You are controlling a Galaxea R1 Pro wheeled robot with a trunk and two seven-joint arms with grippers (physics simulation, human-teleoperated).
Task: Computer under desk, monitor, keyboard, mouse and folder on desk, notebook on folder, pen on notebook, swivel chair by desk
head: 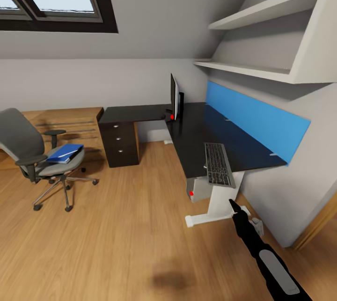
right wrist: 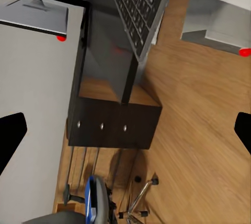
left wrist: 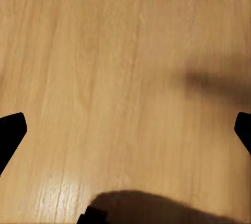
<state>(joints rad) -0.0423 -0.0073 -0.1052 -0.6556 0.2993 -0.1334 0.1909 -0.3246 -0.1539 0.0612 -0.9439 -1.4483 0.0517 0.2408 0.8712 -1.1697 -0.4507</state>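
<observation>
The black L-shaped desk [head: 196, 137] stands against the right wall. The monitor [head: 175, 97] stands on it edge-on to me, near the corner. The dark keyboard [head: 218, 164] lies at the desk's near end, slightly over the edge. The grey computer [head: 198, 189] sits under that end. At the left stands the swivel chair [head: 28, 151], apart from the desk, with the blue folder [head: 65, 152] on its seat. My right gripper [head: 232, 205] hangs open, below and in front of the keyboard [right wrist: 138, 10]. My left gripper [left wrist: 125, 130] is open over bare wooden floor.
A light-wood chest [head: 70, 125] stands behind the chair. The desk's drawer pedestal [head: 120, 144] is between chest and desk leg [head: 220, 202]. Shelves [head: 262, 15] and a sloped ceiling hang over the desk. Open wooden floor [head: 117, 235] spreads in front.
</observation>
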